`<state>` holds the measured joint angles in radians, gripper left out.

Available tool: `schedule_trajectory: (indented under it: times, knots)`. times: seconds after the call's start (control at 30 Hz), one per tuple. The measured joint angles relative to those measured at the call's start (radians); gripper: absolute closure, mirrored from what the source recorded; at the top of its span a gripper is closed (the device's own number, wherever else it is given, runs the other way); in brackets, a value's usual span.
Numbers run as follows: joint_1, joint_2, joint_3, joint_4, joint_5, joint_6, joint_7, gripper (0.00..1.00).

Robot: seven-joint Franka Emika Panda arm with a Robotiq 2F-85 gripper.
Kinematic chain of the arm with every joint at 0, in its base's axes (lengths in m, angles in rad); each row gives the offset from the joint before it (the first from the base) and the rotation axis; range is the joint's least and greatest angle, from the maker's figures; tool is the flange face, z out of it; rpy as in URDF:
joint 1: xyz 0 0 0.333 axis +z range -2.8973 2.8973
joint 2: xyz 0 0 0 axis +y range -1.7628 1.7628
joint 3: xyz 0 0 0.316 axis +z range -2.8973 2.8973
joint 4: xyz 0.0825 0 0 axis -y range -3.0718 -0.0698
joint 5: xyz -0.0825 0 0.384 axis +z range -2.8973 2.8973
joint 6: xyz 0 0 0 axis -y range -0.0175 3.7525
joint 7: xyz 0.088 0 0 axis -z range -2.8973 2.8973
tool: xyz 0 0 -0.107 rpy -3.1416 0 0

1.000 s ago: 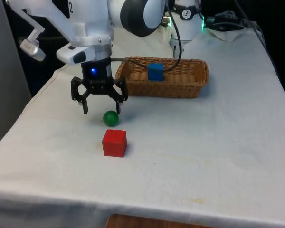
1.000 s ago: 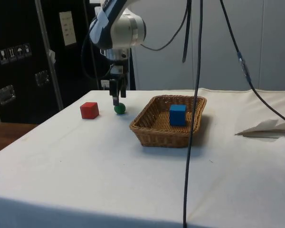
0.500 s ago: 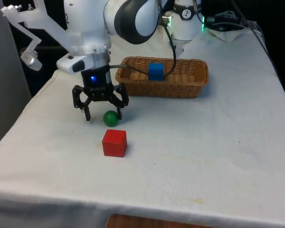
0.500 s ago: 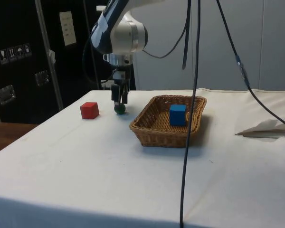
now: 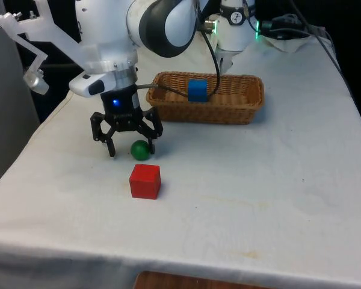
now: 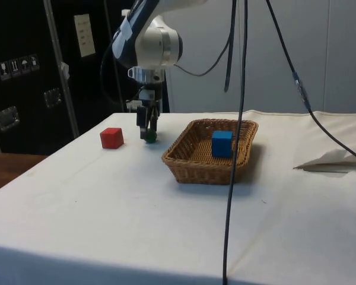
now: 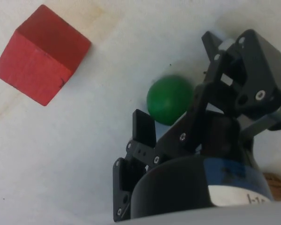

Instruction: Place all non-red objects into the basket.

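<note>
— Fingers?
— Spread wide, holding nothing; my gripper [image 5: 130, 146] hangs low over the cloth at the front view's centre left; the green ball [image 5: 139, 150] sits between the tips, close to one finger [image 7: 221, 77].
— And the rest?
— Red cube [image 5: 145, 181] just below the ball in that frame; blue cube [image 5: 197, 90] inside the basket [image 5: 240, 108], upper centre.

A white cloth [image 5: 259, 198] covered the desk. Dark cabinets [image 6: 24, 77] stood behind it in the side view, beside a pale wall [image 6: 320, 53].
</note>
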<state>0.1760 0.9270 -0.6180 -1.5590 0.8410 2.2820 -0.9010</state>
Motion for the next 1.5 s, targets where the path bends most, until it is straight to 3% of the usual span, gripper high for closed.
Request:
schedule_trajectory:
  times: [0.73,0.77,0.8,0.93,0.97,1.0,1.03,1.33,1.5]
  knots:
    - [0.0,0.0,-0.015,0.01,0.021,-0.042,-0.006,0.02]
    - [0.0,0.001,-0.015,0.01,0.021,-0.043,-0.006,0.09]
    - [0.0,0.001,-0.015,0.01,0.022,-0.043,-0.006,0.3]
    - [0.0,0.001,-0.015,0.01,0.024,-0.043,-0.006,0.81]
    - [0.0,0.001,-0.015,0.01,0.024,-0.043,-0.006,0.9]
    - [0.0,0.001,-0.015,0.01,0.024,-0.043,-0.006,0.9]
    - [0.0,0.001,-0.015,0.01,0.024,-0.043,-0.006,1.0]
    - [0.0,0.001,-0.015,0.01,0.026,-0.044,-0.006,1.0]
    - [0.011,-0.017,-0.039,0.012,0.023,-0.067,-0.006,1.0]
